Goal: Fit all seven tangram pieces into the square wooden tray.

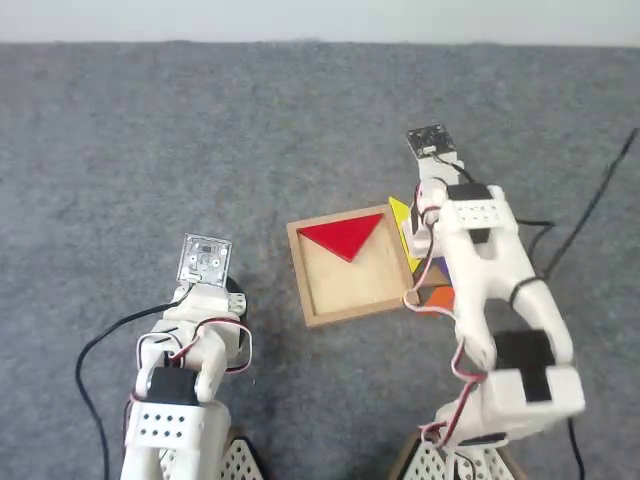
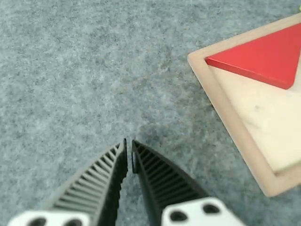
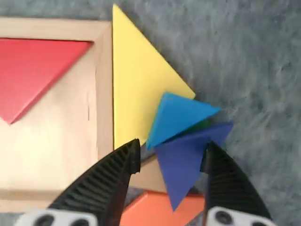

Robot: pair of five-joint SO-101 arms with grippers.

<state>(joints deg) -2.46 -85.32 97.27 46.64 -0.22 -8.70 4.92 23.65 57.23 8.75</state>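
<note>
**Desk:** Where's the tray sitting?

**Me:** The square wooden tray [image 1: 302, 275] is just right of centre in my high view, on the grey felt-like table cover [image 1: 150, 130]. One flat red triangular piece [image 1: 343, 236] lies inside it, with its long edge along the upper rim and its tip pointing toward the tray's middle.

**Desk:** And the other pieces?

**Me:** They're heaped outside the tray's right rim. A flat yellow triangular piece [image 3: 136, 89] lies flush against that rim. A light blue triangle [image 3: 178, 117] overlaps its outer corner, and a dark blue piece [image 3: 181, 165] lies beside the light blue. An orange piece [image 3: 150, 209] pokes out beneath the dark blue. I think there's a sliver of green [image 3: 201, 125] in the pile, but too little shows to be sure.

**Desk:** Grippers?

**Me:** My right gripper [image 3: 171, 148] hangs over the heap with its fingers spread. The dark blue piece is between them, not pinched. My left gripper [image 2: 128, 143] is over bare cover near the tray's left corner, in the lower left of the high view. Its fingers are pressed together on nothing.
</note>
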